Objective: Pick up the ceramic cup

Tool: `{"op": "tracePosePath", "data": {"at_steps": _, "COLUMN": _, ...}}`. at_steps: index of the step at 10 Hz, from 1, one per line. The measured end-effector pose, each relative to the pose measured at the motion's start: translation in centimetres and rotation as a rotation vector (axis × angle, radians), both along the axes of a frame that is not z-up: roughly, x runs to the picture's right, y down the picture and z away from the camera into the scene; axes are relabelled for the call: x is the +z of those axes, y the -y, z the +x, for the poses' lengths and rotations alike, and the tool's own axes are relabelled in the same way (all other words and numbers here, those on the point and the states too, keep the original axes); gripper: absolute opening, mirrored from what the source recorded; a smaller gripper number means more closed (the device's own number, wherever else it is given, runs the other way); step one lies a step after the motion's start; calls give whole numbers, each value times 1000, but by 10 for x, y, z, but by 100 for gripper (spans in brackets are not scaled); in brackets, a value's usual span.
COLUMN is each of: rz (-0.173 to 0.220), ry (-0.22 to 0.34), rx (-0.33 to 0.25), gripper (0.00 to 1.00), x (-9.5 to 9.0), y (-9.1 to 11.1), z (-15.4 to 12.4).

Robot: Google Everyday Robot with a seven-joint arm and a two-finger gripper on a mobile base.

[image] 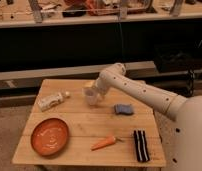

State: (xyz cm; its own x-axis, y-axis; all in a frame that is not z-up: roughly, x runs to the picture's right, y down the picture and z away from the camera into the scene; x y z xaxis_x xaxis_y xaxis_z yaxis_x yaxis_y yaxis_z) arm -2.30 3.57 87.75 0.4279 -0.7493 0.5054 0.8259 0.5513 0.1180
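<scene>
The ceramic cup [89, 95] is a small pale whitish tumbler standing upright on the far middle of the wooden table [89, 125]. My gripper [95, 91] is right at the cup, on its right side, at the end of the white arm [144, 92] that reaches in from the right. The gripper's end is partly hidden behind the cup and the wrist.
A white bottle [50, 101] lies on its side at the table's left. An orange plate [50, 136] sits at the front left. An orange carrot [104, 143], a blue sponge [123, 108] and a black striped object [140, 145] lie to the right. Dark shelving stands behind the table.
</scene>
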Motion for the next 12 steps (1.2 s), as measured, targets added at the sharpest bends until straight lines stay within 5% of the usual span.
{"op": "tracePosePath", "data": {"at_steps": 9, "rz": 5, "ry": 8, "rx": -25, "gripper": 80, "x": 4, "y": -4, "z": -6}}
{"op": "tracePosePath", "data": {"at_steps": 12, "rz": 6, "ry": 7, "rx": -35, "gripper": 59, "x": 3, "y": -4, "z": -8}}
